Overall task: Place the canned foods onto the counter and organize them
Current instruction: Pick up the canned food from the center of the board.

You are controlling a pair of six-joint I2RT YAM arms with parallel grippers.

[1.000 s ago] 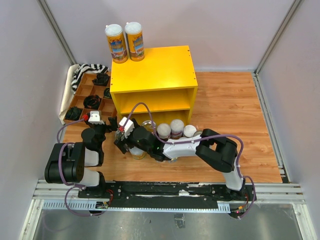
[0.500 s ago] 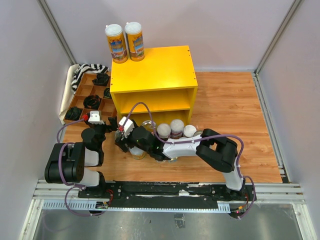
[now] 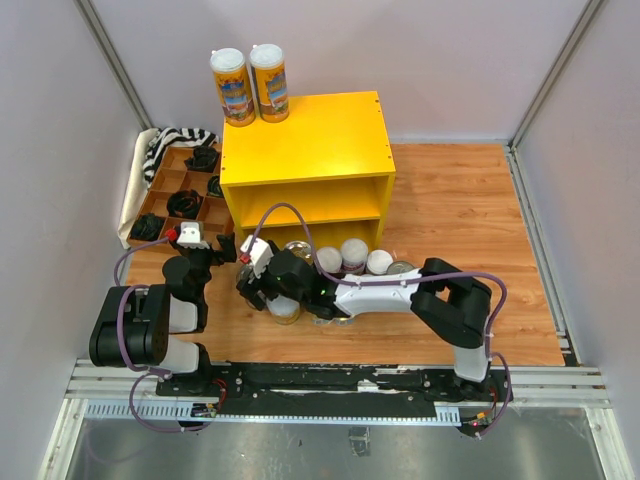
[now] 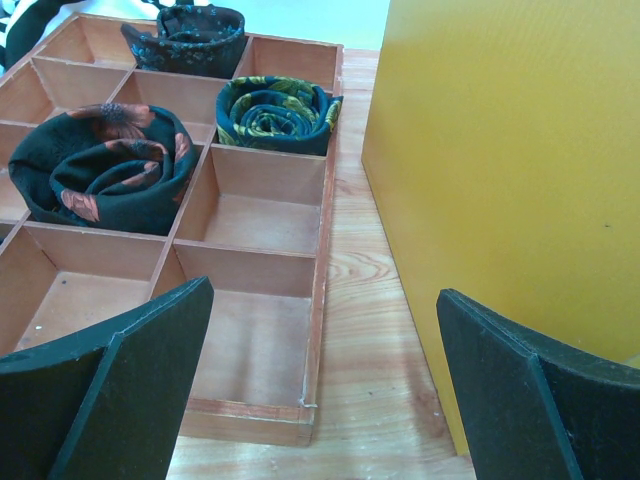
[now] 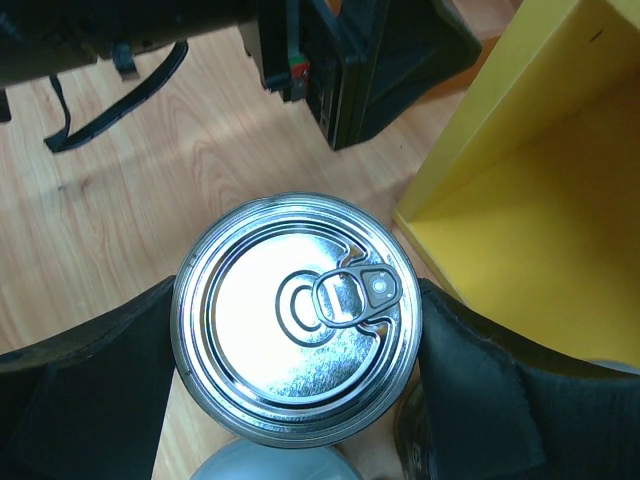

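Note:
The yellow counter [image 3: 305, 140] stands mid-table, with two tall white-lidded cans [image 3: 228, 87] [image 3: 269, 82] on its back left corner. Several cans stand in front of it: white-lidded ones [image 3: 353, 250] and a silver-topped one [image 3: 400, 268]. My right gripper [image 3: 275, 290] is shut on a silver-topped can [image 5: 297, 320] with a pull ring, its fingers [image 5: 480, 380] pressed on both sides, just in front of the counter's front left corner [image 5: 520, 190]. My left gripper [image 4: 325, 390] is open and empty, low between the tray and the counter's left wall [image 4: 500, 180].
A brown divided wooden tray [image 3: 160, 195] with rolled dark cloths [image 4: 105, 165] lies left of the counter, and a striped cloth [image 3: 170, 140] behind it. A grey-lidded can [image 5: 275, 465] and a dark can [image 5: 410, 440] sit close under my right gripper.
My right gripper has shifted slightly right and toward the near edge with the silver-topped can between its fingers. The left arm has not moved.

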